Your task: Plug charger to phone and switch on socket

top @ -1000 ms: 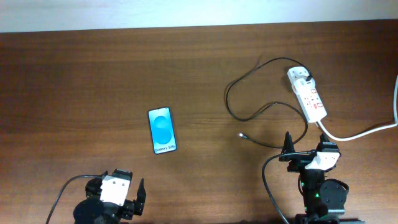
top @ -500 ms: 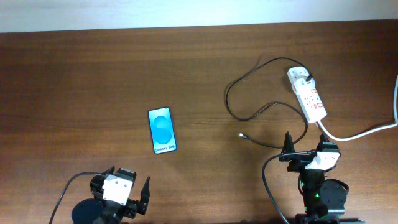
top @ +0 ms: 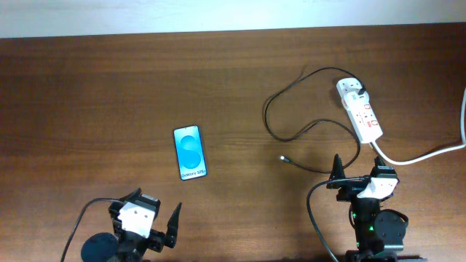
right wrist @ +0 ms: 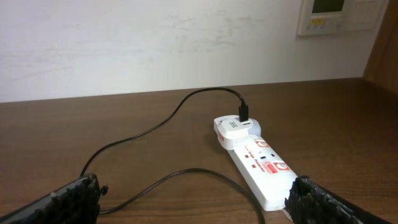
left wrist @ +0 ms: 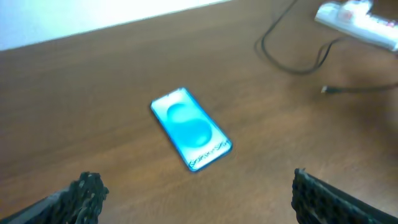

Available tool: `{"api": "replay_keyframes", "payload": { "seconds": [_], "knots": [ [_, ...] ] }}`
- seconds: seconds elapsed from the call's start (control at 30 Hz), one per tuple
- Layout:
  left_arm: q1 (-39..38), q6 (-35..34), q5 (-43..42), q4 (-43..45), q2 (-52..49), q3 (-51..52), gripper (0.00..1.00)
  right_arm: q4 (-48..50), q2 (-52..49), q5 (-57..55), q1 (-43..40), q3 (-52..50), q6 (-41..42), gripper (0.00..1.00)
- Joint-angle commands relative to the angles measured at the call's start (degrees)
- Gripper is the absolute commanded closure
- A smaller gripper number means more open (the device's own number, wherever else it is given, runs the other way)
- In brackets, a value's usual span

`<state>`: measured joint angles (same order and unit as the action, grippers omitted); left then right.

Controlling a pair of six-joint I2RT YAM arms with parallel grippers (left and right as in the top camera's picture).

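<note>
Mostly limp: the charger [top: 266, 120] is thin black cable, light and floppy, likely to drag its loops when pulled. It curls loosely on the wooden table [top: 87, 87] between phone [top: 189, 153] and socket [top: 360, 109], with its dark plug seated in the socket's far end. Best hold, I judge, is just behind the silvery connector tip [top: 282, 158], the free end's one stiff part. Phone is flat, glossy, slippery. Socket is hard white plastic. Left gripper [left wrist: 202, 199] and right gripper [right wrist: 196, 205] are both spread wide, empty.
</note>
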<state>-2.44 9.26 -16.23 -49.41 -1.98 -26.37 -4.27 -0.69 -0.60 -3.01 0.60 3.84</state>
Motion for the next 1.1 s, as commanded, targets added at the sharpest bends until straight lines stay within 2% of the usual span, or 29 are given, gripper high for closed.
{"api": "replay_keyframes", "payload": {
  "seconds": [0.0,0.33,0.83,1.07],
  "knots": [
    [0.3,-4.1,-5.5,1.2,-2.8,-3.0,0.01,-0.3,0.4,-0.1,-0.4,-0.3,-0.4,0.02],
    [0.3,-4.1,-6.1,-2.8,-21.1,-22.7,0.01,-0.3,0.4,-0.1,-0.4,-0.3,-0.4,0.02],
    [0.3,-4.2,-7.0,-3.2,-21.9,-23.1,0.01,-0.3,0.4,-0.1,0.0,-0.3,-0.4,0.02],
    [0.4,-6.3,-6.9,-3.2,-22.0,-23.2,0.01,-0.3,0.4,-0.1,0.0,-0.3,-0.4,0.02]
  ]
}}
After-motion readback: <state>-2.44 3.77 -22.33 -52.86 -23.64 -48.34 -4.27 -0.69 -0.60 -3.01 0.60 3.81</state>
